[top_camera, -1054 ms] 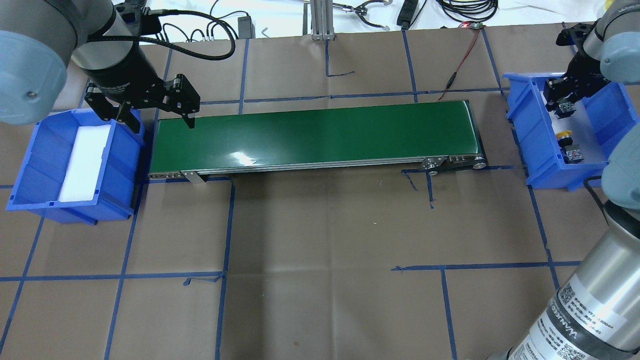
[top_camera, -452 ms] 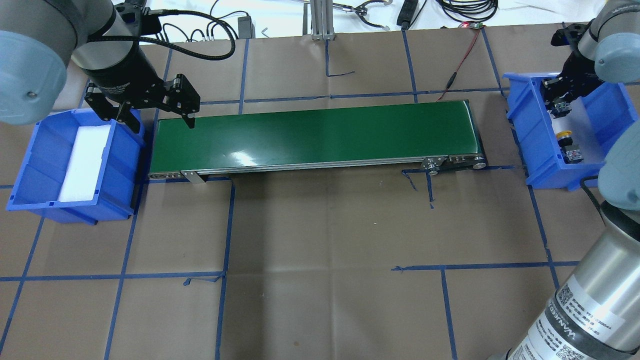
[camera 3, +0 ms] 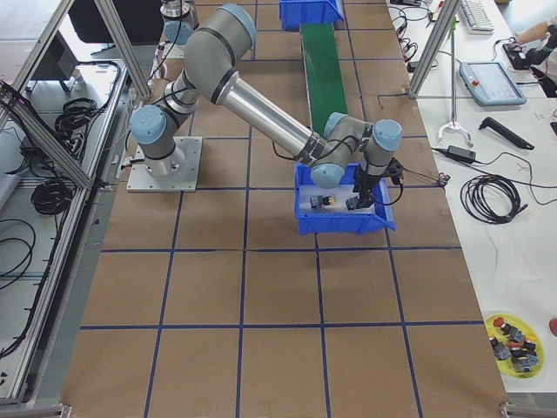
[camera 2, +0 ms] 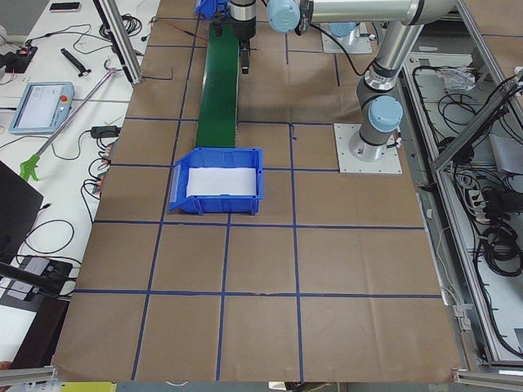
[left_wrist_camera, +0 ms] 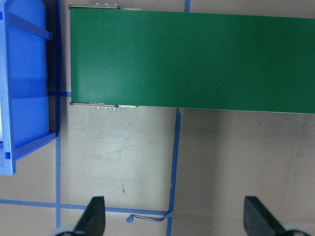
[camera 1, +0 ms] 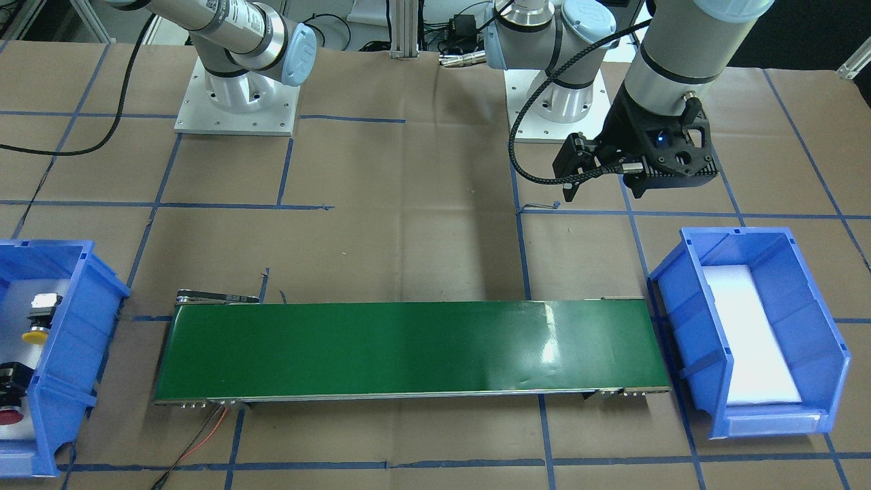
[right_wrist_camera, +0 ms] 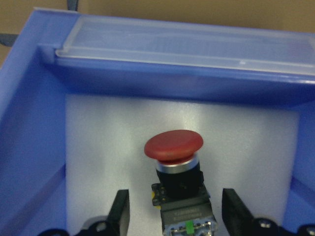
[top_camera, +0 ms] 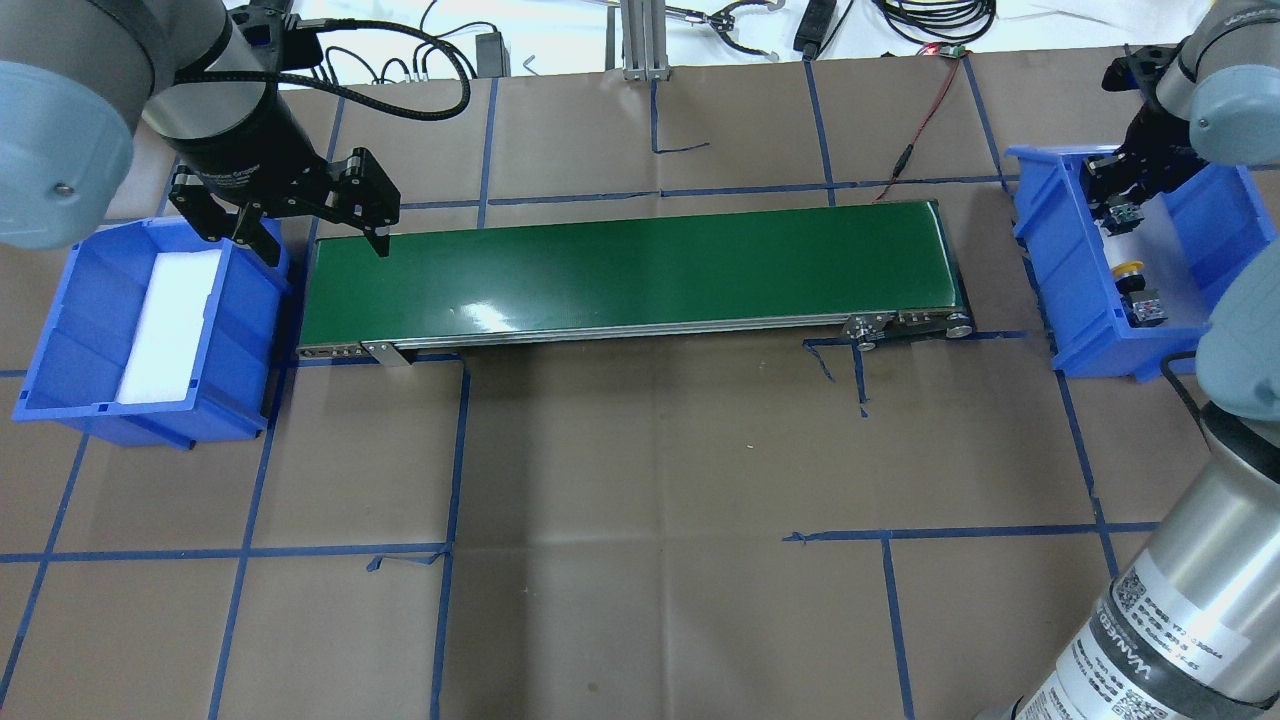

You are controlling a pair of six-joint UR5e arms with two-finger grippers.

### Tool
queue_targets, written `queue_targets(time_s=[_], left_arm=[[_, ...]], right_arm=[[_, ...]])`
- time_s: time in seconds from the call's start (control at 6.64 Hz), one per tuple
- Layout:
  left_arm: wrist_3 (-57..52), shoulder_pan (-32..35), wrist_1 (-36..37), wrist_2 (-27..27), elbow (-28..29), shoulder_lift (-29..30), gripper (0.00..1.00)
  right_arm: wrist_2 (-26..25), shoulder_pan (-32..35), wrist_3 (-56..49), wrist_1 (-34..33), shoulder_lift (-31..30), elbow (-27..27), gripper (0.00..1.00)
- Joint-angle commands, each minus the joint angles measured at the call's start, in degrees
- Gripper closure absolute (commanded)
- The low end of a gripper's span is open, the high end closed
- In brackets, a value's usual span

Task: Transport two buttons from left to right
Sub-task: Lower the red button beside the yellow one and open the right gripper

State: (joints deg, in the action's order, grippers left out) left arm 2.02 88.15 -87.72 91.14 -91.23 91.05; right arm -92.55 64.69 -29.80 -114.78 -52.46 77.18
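The red button (right_wrist_camera: 173, 143) lies on the white pad in the right blue bin (top_camera: 1055, 280). My right gripper (right_wrist_camera: 177, 216) hovers just over it, open, with a finger on either side and not touching. In the overhead view the right gripper (top_camera: 1120, 188) covers most of the red button. The yellow button (top_camera: 1131, 268) lies nearer in the same bin, and both show in the front view: yellow button (camera 1: 34, 336), red button (camera 1: 7, 415). My left gripper (top_camera: 312, 238) is open and empty, above the conveyor's left end.
A green conveyor belt (top_camera: 630, 270) runs between the bins. The left blue bin (top_camera: 60, 300) holds only a white foam pad (top_camera: 170, 325). Blue tape lines cross the brown table. Cables and tools lie beyond the far edge.
My right gripper has opened a little around the red button, which stays on the pad. The left arm has not moved.
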Motion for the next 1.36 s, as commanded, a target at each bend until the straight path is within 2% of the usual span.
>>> queue_targets(time_s=[0.0,0.15,0.3,0.45,0.75,0.9,1.05,1.2], left_arm=[[0.00,0.00,0.00,0.00,0.00,0.00,0.00],[0.00,0.00,0.00,0.00,0.00,0.00,0.00],[0.00,0.00,0.00,0.00,0.00,0.00,0.00],[0.00,0.00,0.00,0.00,0.00,0.00,0.00],[-0.09,0.00,0.00,-0.09,0.09,0.00,0.00],[-0.09,0.00,0.00,-0.18,0.09,0.00,0.00],[-0.09,0.00,0.00,-0.18,0.00,0.00,0.00],[-0.09,0.00,0.00,-0.26,0.00,0.00,0.00]], right_arm=[[0.44,0.00,0.09,0.35,-0.97,-0.01,0.27],[0.36,0.09,0.18,0.96,-2.54,0.07,0.19],[1.49,0.17,0.09,0.97,-4.73,0.25,0.00],[2.20,0.09,0.09,2.01,-7.02,0.34,0.00],[3.33,0.35,0.26,9.90,-13.07,0.69,0.00],[12.13,2.35,0.70,12.19,-16.24,0.43,0.00],[13.35,5.51,6.53,12.30,-19.66,0.60,0.00],[13.02,9.80,20.17,13.00,-21.09,0.52,0.00]])
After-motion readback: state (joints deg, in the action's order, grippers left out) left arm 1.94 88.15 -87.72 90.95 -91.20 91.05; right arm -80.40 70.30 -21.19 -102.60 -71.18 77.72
